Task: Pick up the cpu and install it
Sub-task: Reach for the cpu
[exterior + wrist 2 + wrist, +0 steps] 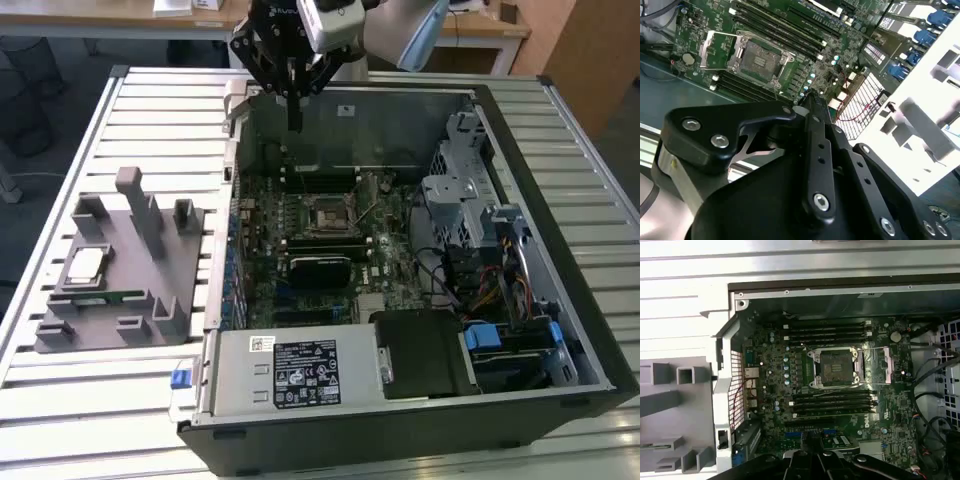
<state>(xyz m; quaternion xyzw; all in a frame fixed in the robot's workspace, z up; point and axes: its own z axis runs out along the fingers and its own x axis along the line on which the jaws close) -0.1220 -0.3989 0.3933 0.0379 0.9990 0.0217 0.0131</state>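
Pincer point(294, 120) hangs over the far wall of the open computer case point(420, 425), fingers drawn together with nothing between them; the cpu point(85, 264) lies well apart from it, off toward the exterior view's left, flat on the grey holder point(160, 262) that sits on the counter point(80, 420) beside the case; inside the case, beneath and just ahead of the pincer, the motherboard socket point(328, 215) sits bare, its cover plate swung aside.

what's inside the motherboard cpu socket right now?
Nothing: the socket is empty, its load plate flipped open. The cpu lies on the grey fixture. Nothing covers the socket.
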